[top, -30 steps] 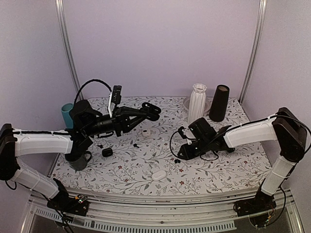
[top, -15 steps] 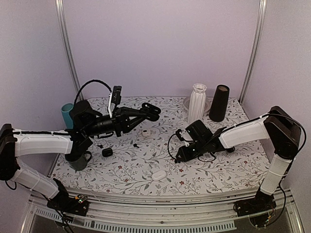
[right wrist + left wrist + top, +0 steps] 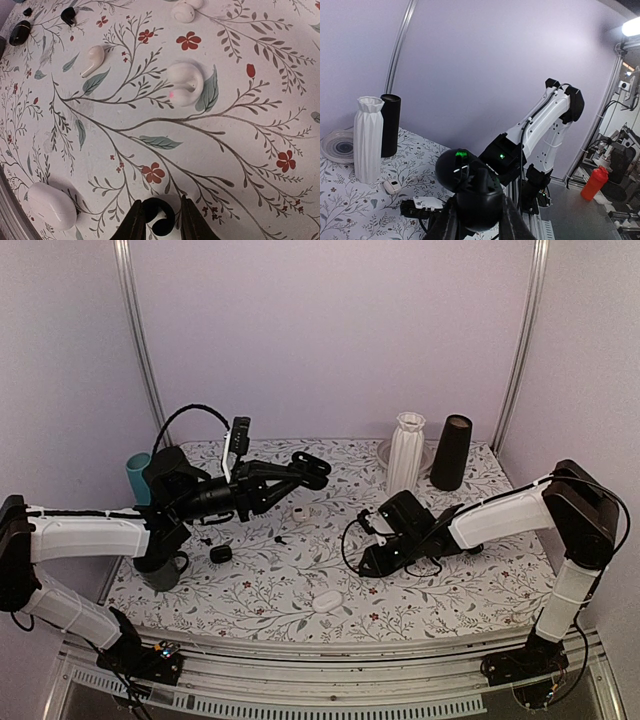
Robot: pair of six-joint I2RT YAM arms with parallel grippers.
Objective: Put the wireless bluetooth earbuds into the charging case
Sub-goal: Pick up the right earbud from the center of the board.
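Note:
My left gripper (image 3: 312, 466) hangs above the table's back left, shut on a black charging case (image 3: 479, 197). The case's lid (image 3: 454, 167) is flipped open, with a green light glowing on it. My right gripper (image 3: 366, 564) is low over the flowered tablecloth at centre right. In the right wrist view its jaws (image 3: 159, 209) are part open around a small glossy black earbud (image 3: 161, 220) close to the cloth. A second black earbud (image 3: 67, 15) lies farther off, also seen in the top view (image 3: 279, 538).
Loose on the cloth: a white earbud (image 3: 93, 59), an open white case (image 3: 185, 82), a closed white case (image 3: 327, 601) and a black case (image 3: 221, 553). A white vase (image 3: 405, 452) and black cylinder (image 3: 452, 452) stand at back right; a teal cup (image 3: 137, 476) and dark mug (image 3: 166, 571) stand left.
My right arm has slid left across the table, its jaws staying part open. The left arm and the case it holds have not moved.

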